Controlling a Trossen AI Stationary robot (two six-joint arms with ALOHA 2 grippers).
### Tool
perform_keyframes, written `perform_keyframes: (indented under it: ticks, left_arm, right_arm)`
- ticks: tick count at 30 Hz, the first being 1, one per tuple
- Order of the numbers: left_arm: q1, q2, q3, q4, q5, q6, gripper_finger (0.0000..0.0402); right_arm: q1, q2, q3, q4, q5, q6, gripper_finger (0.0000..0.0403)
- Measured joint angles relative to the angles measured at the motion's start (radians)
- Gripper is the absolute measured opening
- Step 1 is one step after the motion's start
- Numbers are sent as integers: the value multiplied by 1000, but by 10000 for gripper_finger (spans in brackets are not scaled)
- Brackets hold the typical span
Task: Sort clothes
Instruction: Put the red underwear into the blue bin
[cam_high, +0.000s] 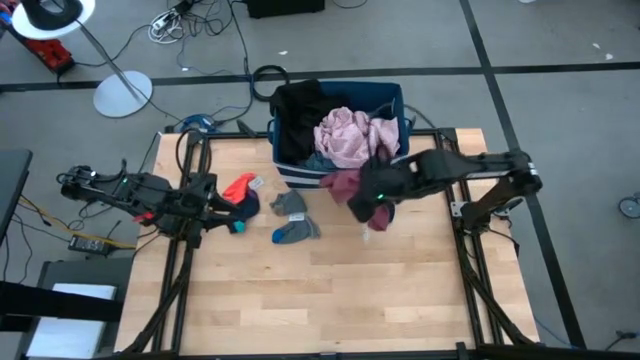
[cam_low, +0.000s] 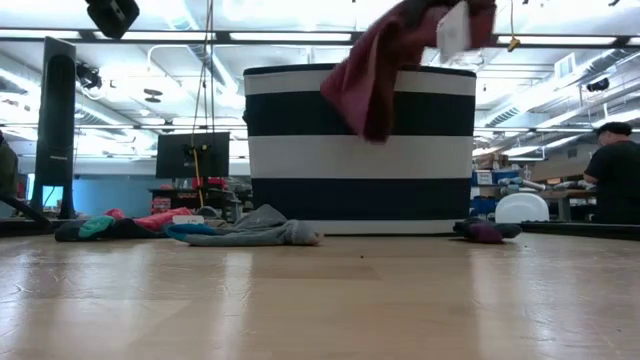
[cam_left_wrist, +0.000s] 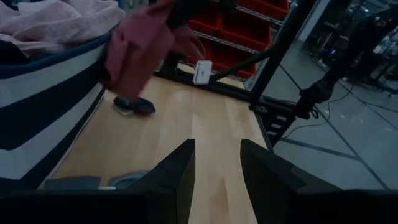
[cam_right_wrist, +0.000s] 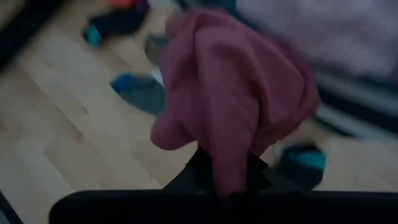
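The right end effector (cam_high: 372, 205) pinches a maroon garment (cam_high: 342, 187) just in front of the striped bin (cam_high: 285, 170), clear of the wooden surface (cam_high: 400, 290). In the low view the maroon garment (cam_low: 385, 65) hangs with its long axis near vertical, tilted slightly, its free end pointing down in front of the bin's upper white stripe. A small white tag (cam_low: 452, 30) is attached near the gripped end; no writing on it can be read. In the right wrist view the fabric (cam_right_wrist: 239, 93) is clamped between the two dark fingers. The bin holds a pink garment (cam_high: 352, 135) on top and a black garment (cam_high: 298, 110) draped over its rim on the left-arm side. On the surface beside the bin's front lie a red-orange piece (cam_high: 240, 186), a dark sock with a teal toe (cam_high: 240, 215), a grey piece (cam_high: 290, 203) and a blue-grey sock (cam_high: 295, 232), lying at varied angles. Another dark sock (cam_low: 485, 231) lies at the bin's base on the right-arm side. The left end effector (cam_high: 222, 200) is raised above the surface's edge near the red-orange piece, its fingers (cam_left_wrist: 174, 177) spread and holding nothing.
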Motion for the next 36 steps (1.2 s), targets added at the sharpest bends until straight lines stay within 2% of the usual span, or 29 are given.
perform_keyframes:
  ticks: [8,11,15,21,26,36]
  left_arm:
    - [0,0,0,23,0,0,133]
    - [0,0,0,23,0,0,133]
    - [0,0,0,23,0,0,133]
    - [0,0,0,23,-1,0,133]
    - [0,0,0,42,-3,0,133]
    - [0,0,0,44,-17,0,133]
  right_arm:
    - [-35,-8,259,14,161,-222,16]
    - [-96,-8,347,42,216,-315,16]
    - [-221,-10,429,104,210,-476,16]
    - [-448,7,434,147,79,-593,16]
    - [-602,93,433,122,-91,-643,16]
    - [-733,363,432,46,-257,-692,18]
